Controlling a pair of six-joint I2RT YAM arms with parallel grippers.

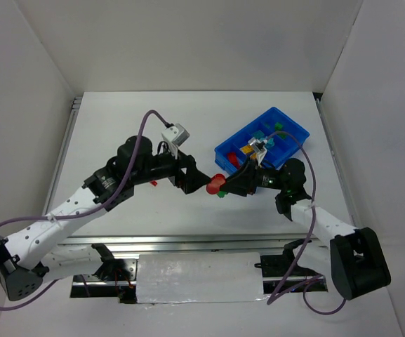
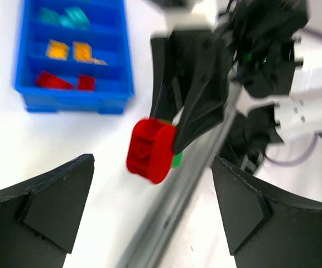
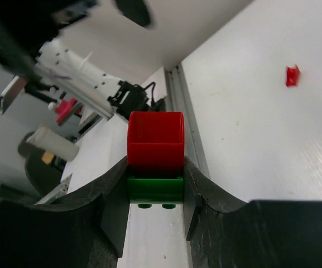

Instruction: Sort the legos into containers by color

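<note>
My right gripper (image 3: pixel 155 173) is shut on a green lego (image 3: pixel 155 188) with a red lego (image 3: pixel 155 139) stuck on it, and holds the pair above the table. In the top view the red lego (image 1: pixel 215 184) and the green one (image 1: pixel 221 194) hang just left of the blue tray (image 1: pixel 290 119). My left gripper (image 1: pixel 201 178) is open and faces the pair; in its wrist view the red lego (image 2: pixel 149 149) sits between its spread fingers (image 2: pixel 54 206), not touching them. The tray (image 2: pixel 74 103) holds teal (image 2: pixel 66 17), yellow (image 2: pixel 71 51) and red legos (image 2: pixel 60 82) in separate compartments.
A small loose red piece (image 1: pixel 154 182) lies on the table under the left arm; it also shows in the right wrist view (image 3: pixel 292 75). A metal rail (image 1: pixel 188 241) runs along the table's near edge. White walls close in the table on three sides.
</note>
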